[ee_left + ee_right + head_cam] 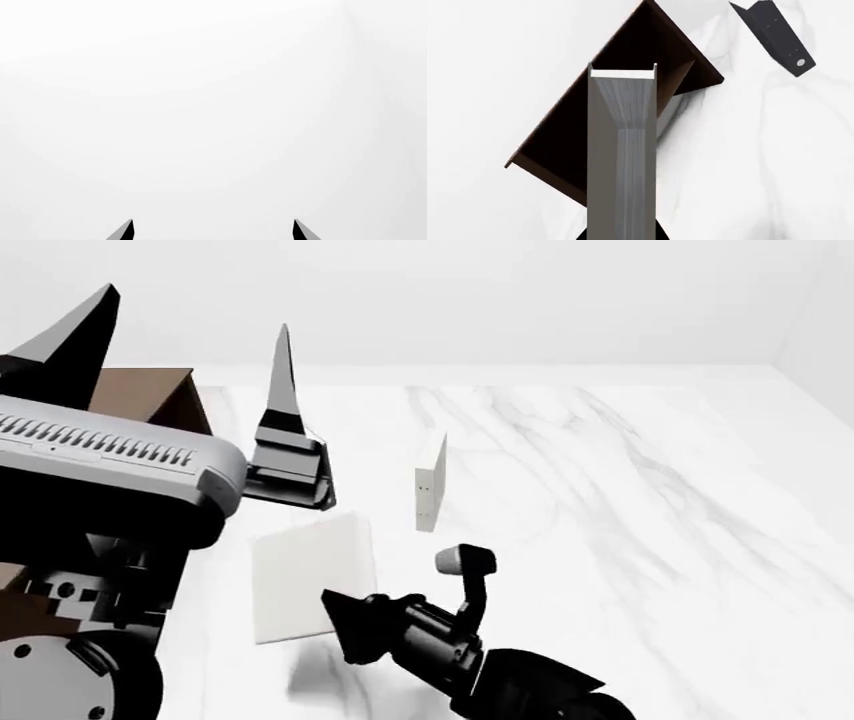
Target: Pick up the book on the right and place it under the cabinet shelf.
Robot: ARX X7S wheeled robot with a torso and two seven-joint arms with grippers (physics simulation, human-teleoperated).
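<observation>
The off-white book [314,578] is clamped in the right end effector [350,618], lifted above the marble counter [641,500], page edges toward the wrist camera, before the dark brown cabinet [620,90]. A thin white book [430,485] stands nearby. The left end effector [213,232] is spread wide, empty.

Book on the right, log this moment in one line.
book: held by right gripper | cabinet: ahead, book not inside | left gripper: open, empty
</observation>
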